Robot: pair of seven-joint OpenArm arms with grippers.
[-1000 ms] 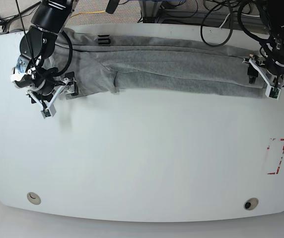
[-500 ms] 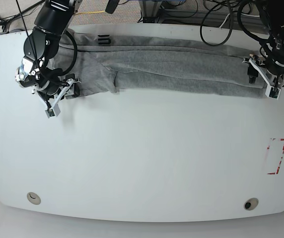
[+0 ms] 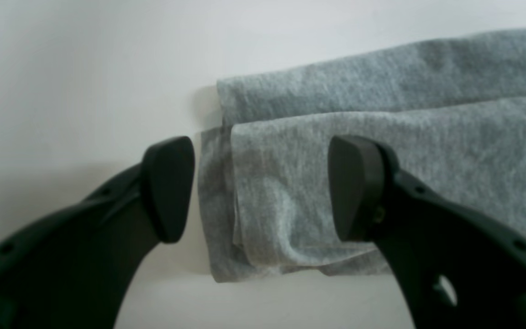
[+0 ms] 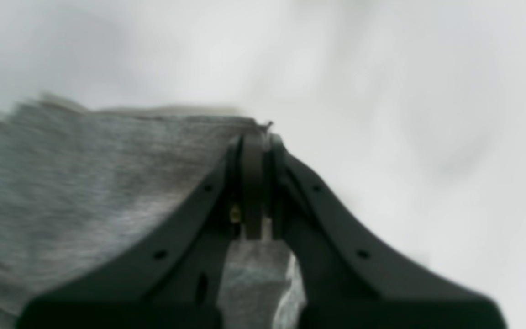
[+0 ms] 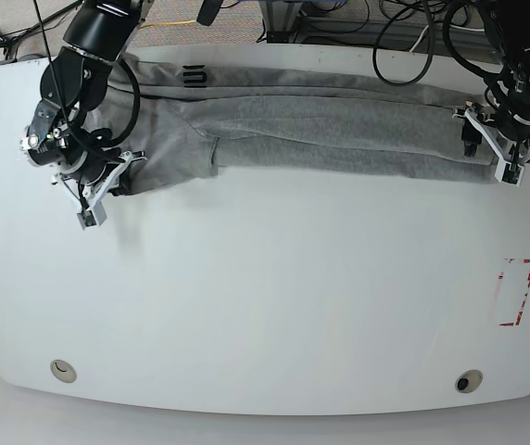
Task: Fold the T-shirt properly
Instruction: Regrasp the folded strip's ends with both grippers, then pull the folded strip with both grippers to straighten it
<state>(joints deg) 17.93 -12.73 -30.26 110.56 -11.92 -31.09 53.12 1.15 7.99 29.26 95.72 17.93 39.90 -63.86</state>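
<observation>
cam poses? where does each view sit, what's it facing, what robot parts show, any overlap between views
base: overhead, looks down on white table, T-shirt, both arms.
left wrist: behind left gripper, faces the shirt's end; fingers apart.
right wrist: behind right gripper, blurred; fingers shut on a shirt edge.
Shared: all three show shirt and table.

The right wrist view is blurred, so the weave of the heather-grey cotton T-shirt [image 4: 85, 183] is soft there. In the base view the small black neck label [image 5: 195, 74] is too small to read. The white bench [image 5: 274, 306] is cut off at the edges.
</observation>
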